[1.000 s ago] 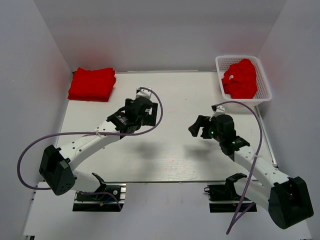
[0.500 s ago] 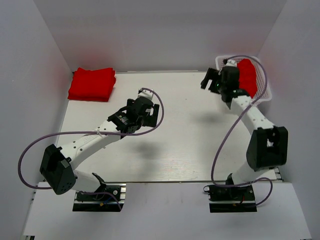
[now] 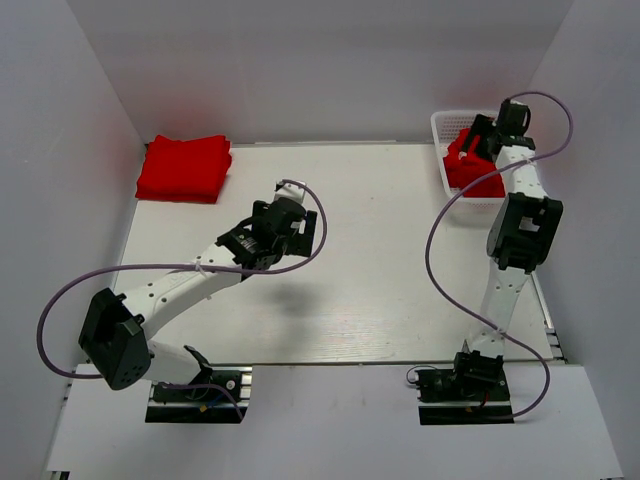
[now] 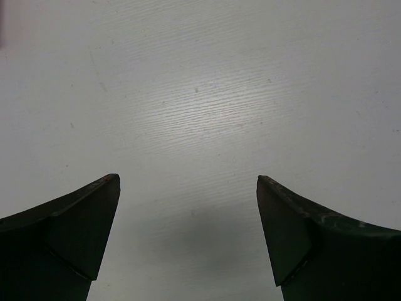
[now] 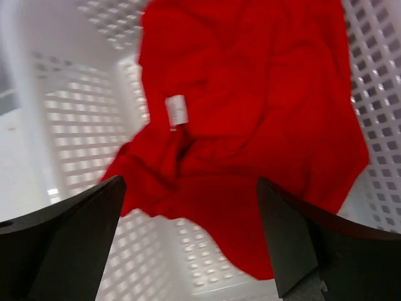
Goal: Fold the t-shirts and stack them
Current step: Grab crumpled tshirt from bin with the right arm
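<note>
Heaped t-shirts (image 5: 263,113) in basket (image 5: 69,125) (label (image 5: 177,111) up), axis unclear, left fingers (image 4: 62,238), right fingers (image 5: 69,244) apart

Robotics lab test cell. White table (image 3: 380,300) boxed in by plain white panel walls (image 3: 300,60); left arm (image 3: 170,287) and right arm (image 3: 520,230) bolted to metal base mounts (image 3: 195,395) at the near edge, purple cables (image 3: 428,245) looping loose. On the table: red t-shirts (image 3: 183,168), white mesh basket (image 3: 450,117).

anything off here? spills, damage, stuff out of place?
Nothing stands out: folded t-shirts sit stacked at the far-left corner of the table; crumpled t-shirts lie inside the basket, far right, the open right end effector over them.
</note>
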Tool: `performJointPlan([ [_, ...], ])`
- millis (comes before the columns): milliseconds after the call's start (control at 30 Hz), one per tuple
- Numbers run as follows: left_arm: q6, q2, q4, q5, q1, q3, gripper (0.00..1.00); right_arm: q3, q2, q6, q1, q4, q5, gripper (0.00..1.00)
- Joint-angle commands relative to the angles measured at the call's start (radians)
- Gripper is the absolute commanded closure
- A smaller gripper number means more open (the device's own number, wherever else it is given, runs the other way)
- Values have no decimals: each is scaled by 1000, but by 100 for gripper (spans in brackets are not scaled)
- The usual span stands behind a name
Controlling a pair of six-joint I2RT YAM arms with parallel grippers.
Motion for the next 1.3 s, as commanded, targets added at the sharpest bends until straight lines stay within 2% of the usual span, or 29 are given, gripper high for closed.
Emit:
performJointPlan([
  [0,4,-48,45,-4,-4,-23,0,26,25,-44,-33,60,-11,10],
  [200,27,-19,55,-2,5,-32,0,15,111,-85,-65,225,-5,10],
  [367,27,-9,55,-22,5,-23,0,107,223,-102,-72,219,12,10],
  [533,27,10,55,-31,5,-23,0,98,279,-99,-70,249,-25,10],
  [600,27,10,55,-31,14,-23,0,100,286,-79,-73,249,-29,15],
  [633,27,10,55,-31,14,-23,0,95,284,-76,-72,256,-37,21],
  [667,27,10,55,-31,14,-23,0,92,276,-73,-75,253,-36,42],
  [733,27,10,55,-31,14,-23,0,66,254,-58,-73,283,-33,76],
  [767,27,10,55,-31,14,-23,0,57,234,-55,-73,289,-17,100],
  [1000,27,29,35,-12,14,6,0,26,109,-44,-75,312,-39,100],
  [1133,27,38,12,-12,14,40,0,98,45,-51,-78,225,26,100],
  [1267,27,47,3,-12,14,49,0,86,-85,-85,-75,211,56,100],
])
